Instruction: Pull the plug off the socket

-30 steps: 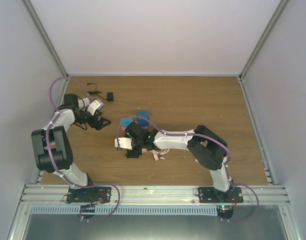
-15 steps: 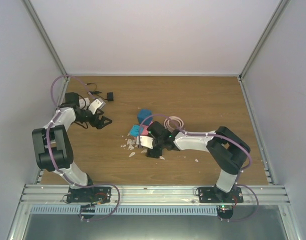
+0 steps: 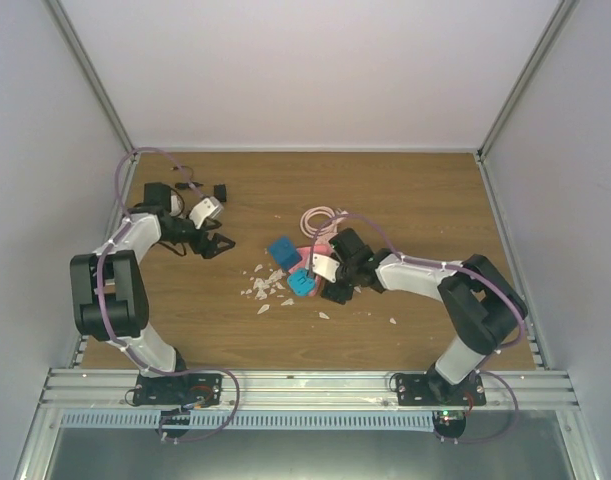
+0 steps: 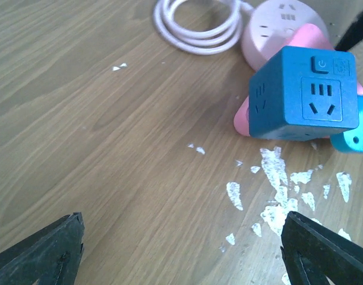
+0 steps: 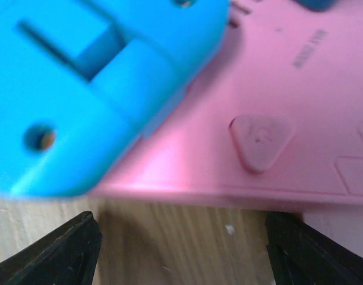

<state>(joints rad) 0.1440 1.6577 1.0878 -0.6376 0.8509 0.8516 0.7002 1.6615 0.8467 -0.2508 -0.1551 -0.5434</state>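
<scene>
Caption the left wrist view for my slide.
Open left gripper facing the blue cube adapter on the pink socket, white flakes strewn between them.

A wood-grain table (image 3: pixel 415 200) is filling the middle of the overhead frame. At its centre a flat pink socket (image 4: pixel 243 122) is lying on the boards, with a dark blue cube (image 4: pixel 300 95) and a light blue plug (image 3: pixel 301 283) sitting against it. Just above, a round pink disc (image 4: pixel 276 21) is resting beside a coiled pale cable (image 4: pixel 199 27). White flakes (image 3: pixel 265 288) are littering the wood to the socket's lower left, and a small black block (image 3: pixel 221 191) is lying at upper left.
</scene>
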